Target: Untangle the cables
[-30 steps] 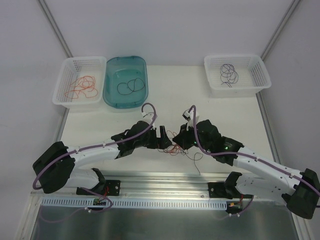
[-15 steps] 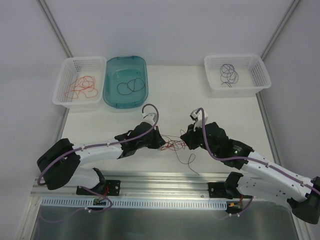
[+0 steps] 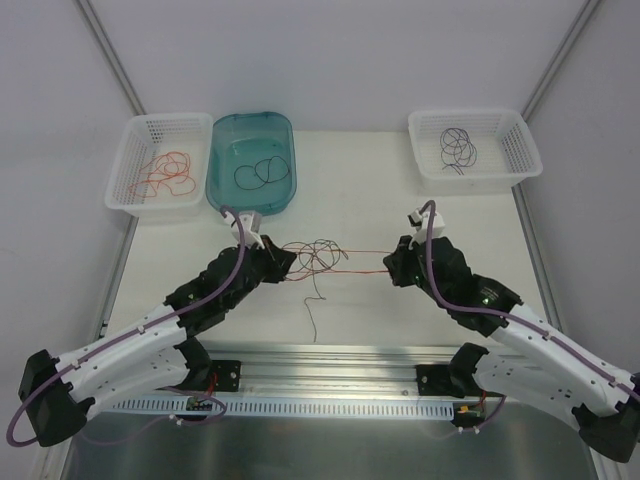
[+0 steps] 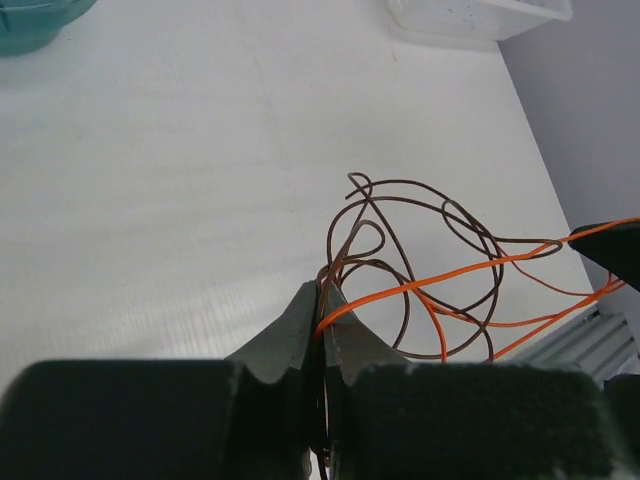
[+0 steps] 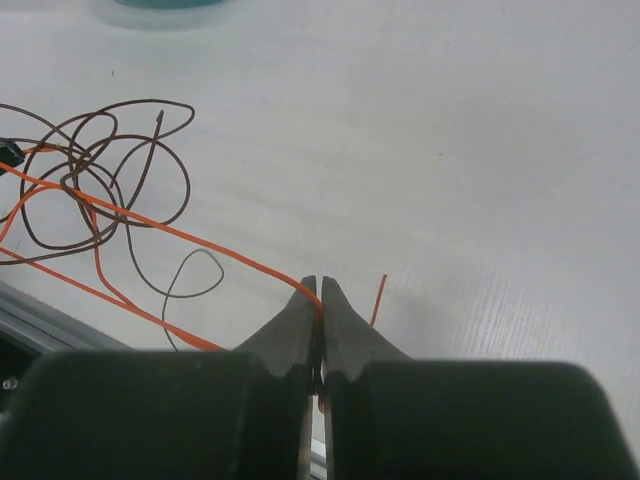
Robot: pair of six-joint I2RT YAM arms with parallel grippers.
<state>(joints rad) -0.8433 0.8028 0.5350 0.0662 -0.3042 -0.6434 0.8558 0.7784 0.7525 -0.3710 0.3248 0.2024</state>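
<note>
Near the teal tub (image 3: 216, 150), the left gripper (image 4: 320, 297) pinches the tangled cables (image 3: 315, 255). The right gripper (image 5: 320, 287), farther from the tub, clamps their orange strand (image 5: 200, 240).

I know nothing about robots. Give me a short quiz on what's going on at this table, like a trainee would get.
1. True or false: the left gripper and the right gripper both stand open.
2. Which cable is stretched between the two grippers? A. black B. orange C. purple
3. Which container at the far side of the table holds orange cables?

Key
1. False: each is shut on the orange cable.
2. B.
3. The left white basket.
</note>
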